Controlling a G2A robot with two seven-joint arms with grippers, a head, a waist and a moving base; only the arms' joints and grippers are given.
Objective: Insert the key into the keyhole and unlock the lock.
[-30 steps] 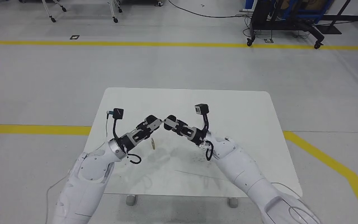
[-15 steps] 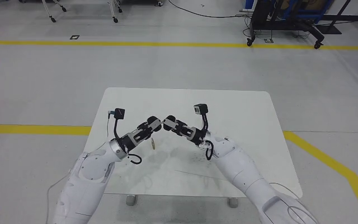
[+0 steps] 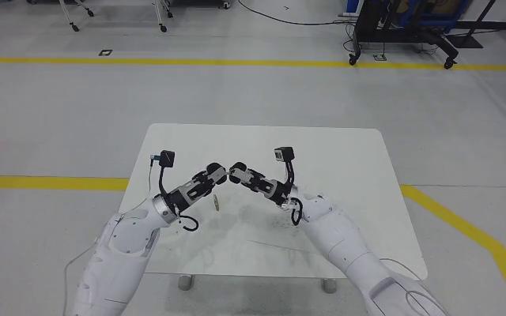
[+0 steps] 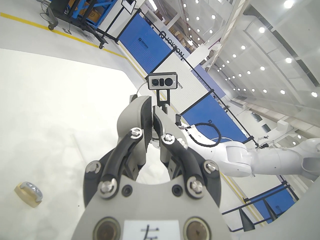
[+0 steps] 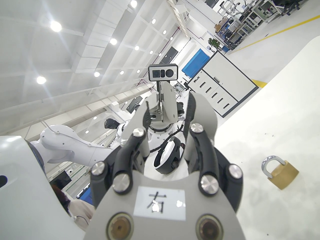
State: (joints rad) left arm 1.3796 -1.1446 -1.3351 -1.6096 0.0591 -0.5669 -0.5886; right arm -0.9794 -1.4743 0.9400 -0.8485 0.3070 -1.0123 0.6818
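Note:
A brass padlock point(image 3: 217, 204) with a silver shackle lies flat on the white table point(image 3: 340, 158), just below where the two arms meet; it is also visible in the left wrist view point(image 4: 27, 193) and in the right wrist view point(image 5: 281, 173). My left gripper point(image 4: 152, 107) hangs above the table, shut on a thin silvery piece that looks like the key point(image 5: 148, 109). My right gripper point(image 5: 170, 102) faces it tip to tip, and its open jaws stand just short of the left fingertips point(image 5: 165, 101). From above, the left gripper point(image 3: 222, 171) and right gripper point(image 3: 236, 169) almost touch noses.
The table's near edge runs under both forearms. Bare tabletop stretches to the right of the arms and behind them. Yellow floor lines and a dark equipment cart point(image 3: 403, 31) lie well beyond the table.
Both grippers stay tip to tip above the padlock; only a very slight shift of the pair shows. The padlock has not moved.

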